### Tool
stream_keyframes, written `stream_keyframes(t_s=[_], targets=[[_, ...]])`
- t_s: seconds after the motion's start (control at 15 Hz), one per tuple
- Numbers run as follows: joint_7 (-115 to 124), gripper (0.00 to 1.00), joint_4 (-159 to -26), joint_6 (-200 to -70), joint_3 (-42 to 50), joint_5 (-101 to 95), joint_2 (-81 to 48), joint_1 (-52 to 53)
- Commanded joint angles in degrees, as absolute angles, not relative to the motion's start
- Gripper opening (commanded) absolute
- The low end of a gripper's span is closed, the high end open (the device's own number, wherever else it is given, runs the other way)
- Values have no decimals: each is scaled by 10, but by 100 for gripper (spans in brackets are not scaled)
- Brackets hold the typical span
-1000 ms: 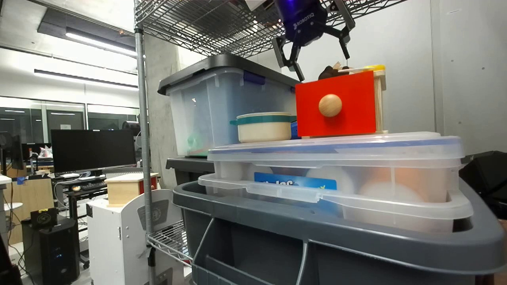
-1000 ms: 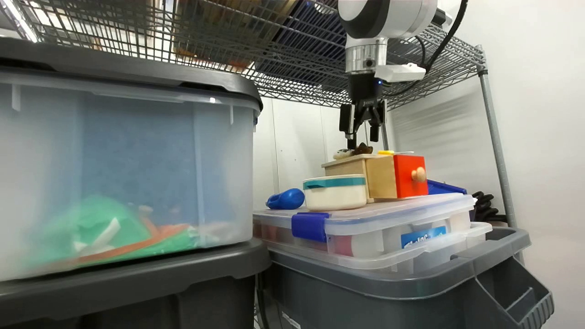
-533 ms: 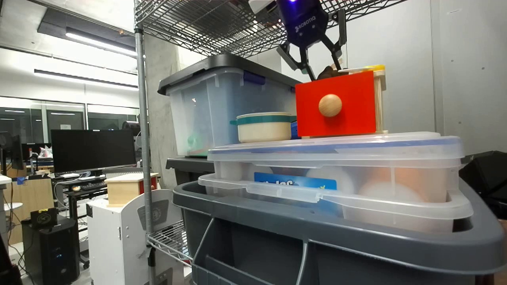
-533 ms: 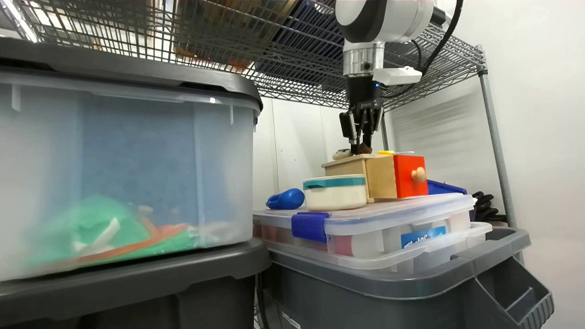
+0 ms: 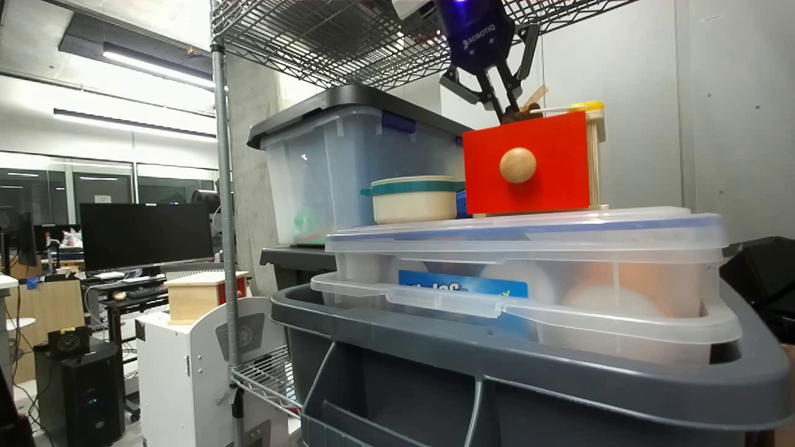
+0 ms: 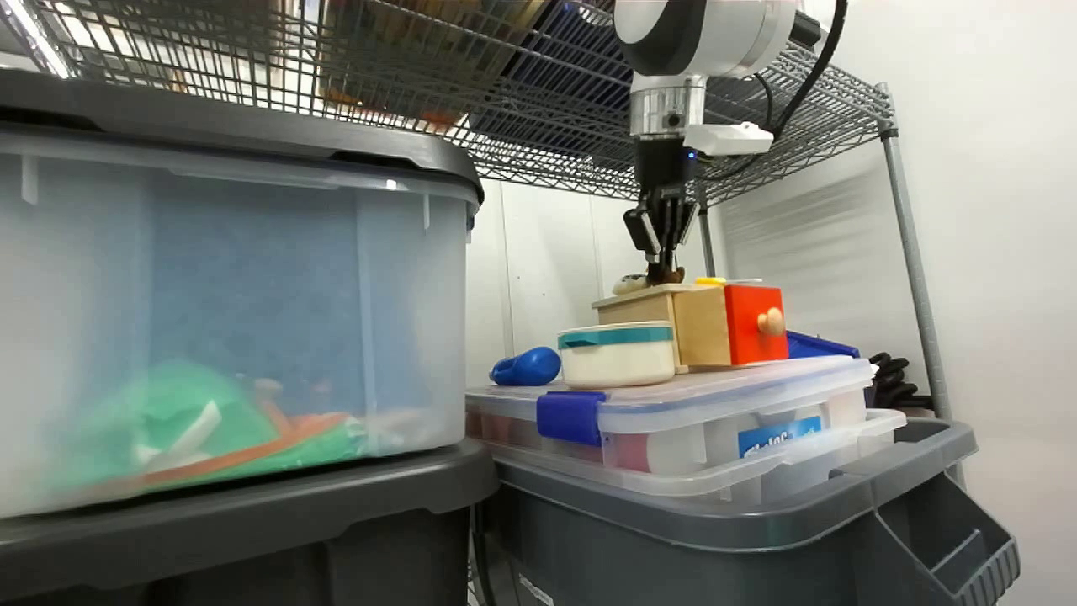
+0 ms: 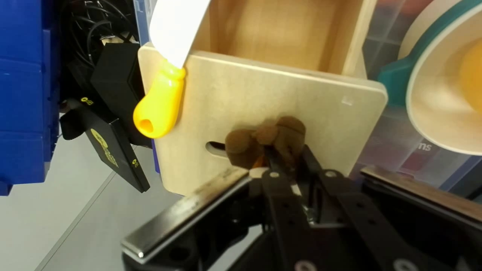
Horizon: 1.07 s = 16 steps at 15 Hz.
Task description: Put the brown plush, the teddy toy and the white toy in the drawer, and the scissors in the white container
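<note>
Showing rounded lumps in the wrist view, the brown plush [image 7: 263,136] lies on the flat top of the pale wooden casing [image 7: 327,109], beside a slot [image 7: 216,146] cut in the wood. The gripper [image 7: 289,150] points down onto it, jaws nearly together, with part of the plush pinched between them. A small orange patch [image 7: 260,162] shows at the plush's edge, too blurred to name. In an exterior view, a white toy [image 6: 629,284] with dark marks sits on the casing just beside the gripper; whether it touches the plush I cannot tell. A yellow-handled tool [image 7: 171,71] lies near a corner of the casing, its white blade reaching past the edge. The drawer [image 5: 559,174], red-fronted with a round wooden knob [image 5: 518,165], stands partly pulled out, its pale inside open from above. Just beside the casing stands the white container [image 5: 414,207] with its teal band [image 5: 413,186], and the wrist view shows something orange-yellow [image 7: 471,75] inside it. A round blue thing [image 6: 536,368] lies near the container. Casing and container stand on a clear lidded box [image 6: 715,412] with a blue latch [image 6: 570,417], which is set on a large grey tote [image 6: 673,526]. A tall clear bin [image 6: 252,269] with a dark lid [image 6: 252,126] stands alongside.
</note>
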<state>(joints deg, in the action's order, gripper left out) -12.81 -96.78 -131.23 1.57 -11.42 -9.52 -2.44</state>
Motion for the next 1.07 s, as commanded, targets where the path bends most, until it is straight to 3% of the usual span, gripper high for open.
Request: stream_keyframes(t_s=[0.0,1.0], targets=[[-148,3,-954,-1311,14,-98,-101,-27],[-142,4,-980,-1289,16,-103,-77,-26]])
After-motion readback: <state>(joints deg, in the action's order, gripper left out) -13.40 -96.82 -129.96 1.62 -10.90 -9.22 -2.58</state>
